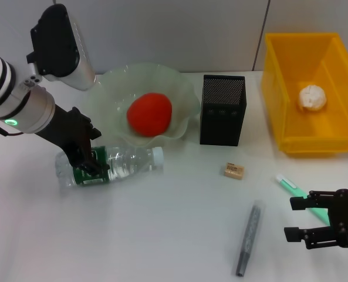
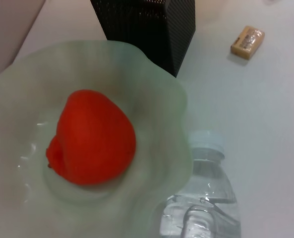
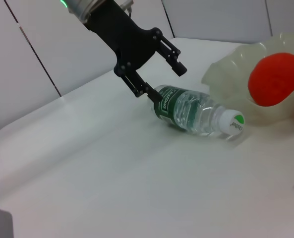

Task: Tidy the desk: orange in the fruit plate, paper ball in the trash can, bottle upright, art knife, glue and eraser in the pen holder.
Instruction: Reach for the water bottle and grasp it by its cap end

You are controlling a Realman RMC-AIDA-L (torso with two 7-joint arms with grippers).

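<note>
Plastic, mesh and paper on smooth white.
Clear glossy bottle (image 1: 112, 164); translucent plate (image 1: 179, 97); matt orange (image 1: 149, 114); black mesh holder (image 1: 222, 110); crumpled paper ball (image 1: 312, 97).

There is one orange (image 1: 149, 114), and it is the only fruit. There is one fruit plate (image 1: 112, 88). There is one bottle (image 1: 124, 163), with one white cap. There is one paper ball (image 1: 312, 97) and one trash can (image 1: 279, 76). There is one pen holder (image 1: 222, 110). There is one eraser (image 1: 233, 170). There is one grey art knife (image 1: 249, 238) and one green glue stick (image 1: 291, 187). Together this makes nine loose things on one white counter (image 1: 162, 235): three containers, and six smaller things. There are two grippers, the left gripper (image 1: 87, 153) and the right gripper (image 1: 295, 218), each with two black fingers.
</note>
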